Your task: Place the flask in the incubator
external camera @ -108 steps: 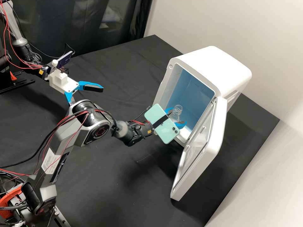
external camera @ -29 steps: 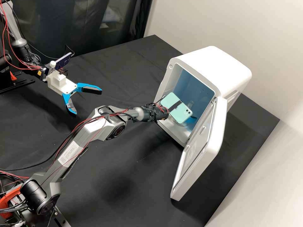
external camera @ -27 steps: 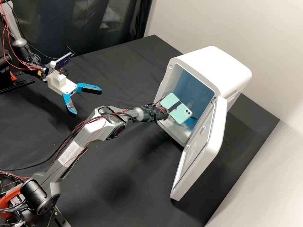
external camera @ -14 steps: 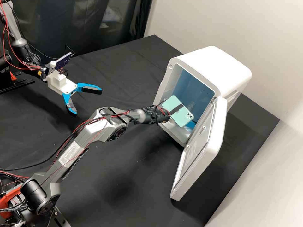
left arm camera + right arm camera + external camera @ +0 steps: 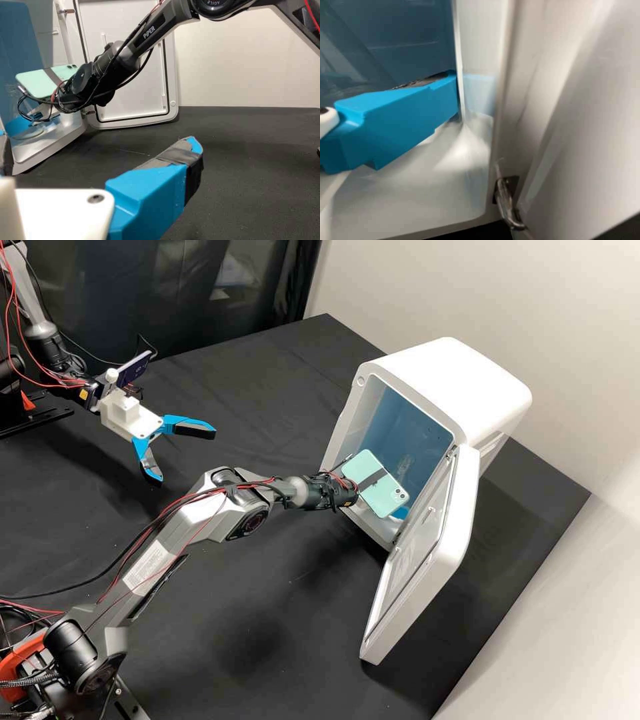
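Right pincer inside the incubator; cannot tell its grip; left pincer wide

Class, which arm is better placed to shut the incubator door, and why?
Probably the right: its wrist is at the incubator opening, beside the open door. The left jaws hang far off over the bench.

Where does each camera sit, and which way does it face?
High view: fixed above the bench, looking down at the open incubator; both arms, left end effector open.
Left wrist view: on the left arm, facing the incubator door and right arm; own blue finger.
Right wrist view: inside the incubator, facing its blue wall; right end effector.
Shared: incubator in all; right arm in high and left wrist.
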You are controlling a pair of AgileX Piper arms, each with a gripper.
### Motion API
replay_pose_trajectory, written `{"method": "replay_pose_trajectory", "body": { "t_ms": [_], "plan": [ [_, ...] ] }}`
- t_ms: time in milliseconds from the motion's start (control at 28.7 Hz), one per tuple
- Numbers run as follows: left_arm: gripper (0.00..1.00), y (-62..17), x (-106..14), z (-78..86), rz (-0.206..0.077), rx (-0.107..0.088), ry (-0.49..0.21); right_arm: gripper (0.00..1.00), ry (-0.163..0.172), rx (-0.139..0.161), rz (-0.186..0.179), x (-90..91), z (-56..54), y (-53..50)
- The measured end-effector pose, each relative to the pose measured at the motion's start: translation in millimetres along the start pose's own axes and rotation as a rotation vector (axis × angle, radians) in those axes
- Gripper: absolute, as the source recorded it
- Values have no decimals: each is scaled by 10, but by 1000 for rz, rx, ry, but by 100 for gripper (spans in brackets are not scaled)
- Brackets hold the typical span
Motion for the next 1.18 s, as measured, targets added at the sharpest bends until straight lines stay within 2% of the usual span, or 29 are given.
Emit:
{"method": "replay_pose_trajectory", "body": {
  "t_ms": [383, 487, 592, 661, 696, 731, 801, 870, 1044, 1184],
  "plan": [
    [100, 0, 0, 0, 0, 0, 0, 100, 2, 2, -2, 0, -2, -1],
    [100, 0, 0, 0, 0, 0, 0, 100, 13, 14, -4, -1, -8, -7],
    [100, 0, 0, 0, 0, 0, 0, 100, 34, 13, -24, -69, -12, -18],
    [100, 0, 0, 0, 0, 0, 0, 100, 45, 26, -42, -138, -13, -23],
    [100, 0, 0, 0, 0, 0, 0, 100, 49, 22, -62, -200, 3, -41],
    [100, 0, 0, 0, 0, 0, 0, 100, 53, 34, -72, -253, 4, -38],
    [100, 0, 0, 0, 0, 0, 0, 100, 65, 55, -78, -337, -10, -17],
    [100, 0, 0, 0, 0, 0, 0, 100, 83, 57, -85, -451, 9, -22],
    [100, 0, 0, 0, 0, 0, 0, 100, 127, 72, -80, -656, 34, -17],
    [100, 0, 0, -1, 0, -1, 2, 100, 146, 114, -72, -834, 129, -60]
  ]
}}
